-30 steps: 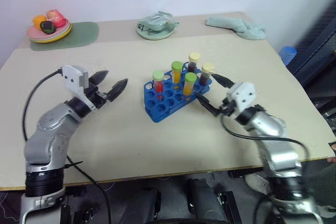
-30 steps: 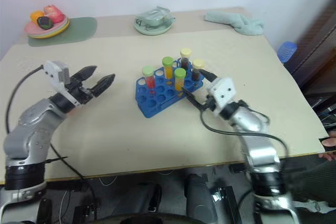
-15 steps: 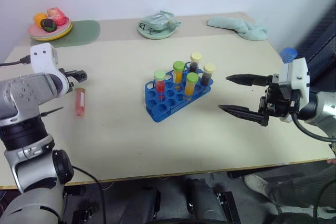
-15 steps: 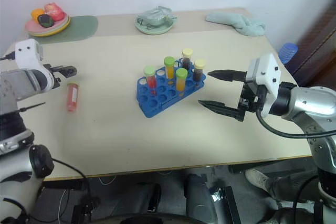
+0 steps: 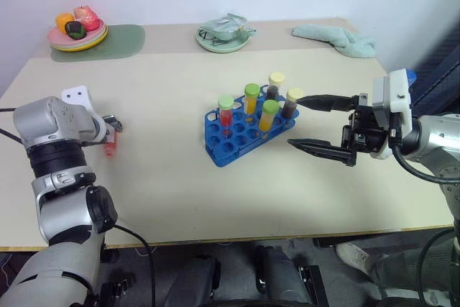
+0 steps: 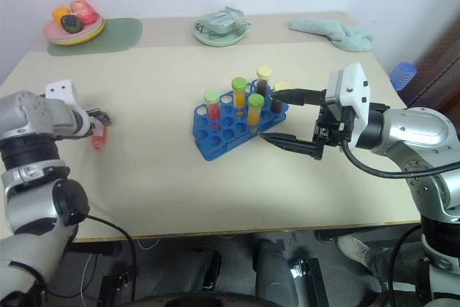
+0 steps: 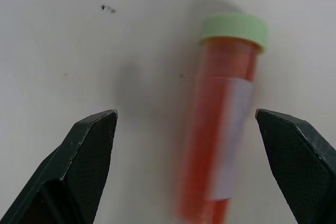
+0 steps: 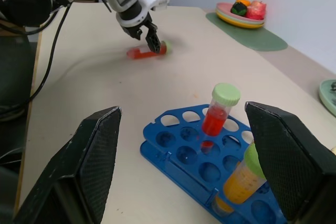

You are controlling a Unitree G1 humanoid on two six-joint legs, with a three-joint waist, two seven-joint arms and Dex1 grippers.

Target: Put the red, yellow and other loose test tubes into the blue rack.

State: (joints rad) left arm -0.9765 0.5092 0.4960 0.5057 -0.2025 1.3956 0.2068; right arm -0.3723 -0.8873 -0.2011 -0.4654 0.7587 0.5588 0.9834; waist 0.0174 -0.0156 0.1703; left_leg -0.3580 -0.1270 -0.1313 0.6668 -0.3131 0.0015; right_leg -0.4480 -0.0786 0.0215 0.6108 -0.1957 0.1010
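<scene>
Near the bench's (image 5: 180, 199) left edge, a red tube (image 7: 220, 124) with a pale green cap lies flat, and the left end effector (image 7: 189, 129) hangs over it with its fingers spread wide to either side, not touching it. At mid-bench the blue rack (image 5: 244, 138) stands with five capped tubes upright in its holes, and just to its right the right end effector (image 5: 309, 121) is held level, pointing at the rack, fingers apart and empty. Along the far edge sit a plate of fruit (image 5: 77, 30) on a green mat (image 5: 118, 39) at the left corner, a green dish (image 5: 224, 37) in the middle and a crumpled cloth (image 5: 334, 39) towards the right corner, all well clear of both arms.
</scene>
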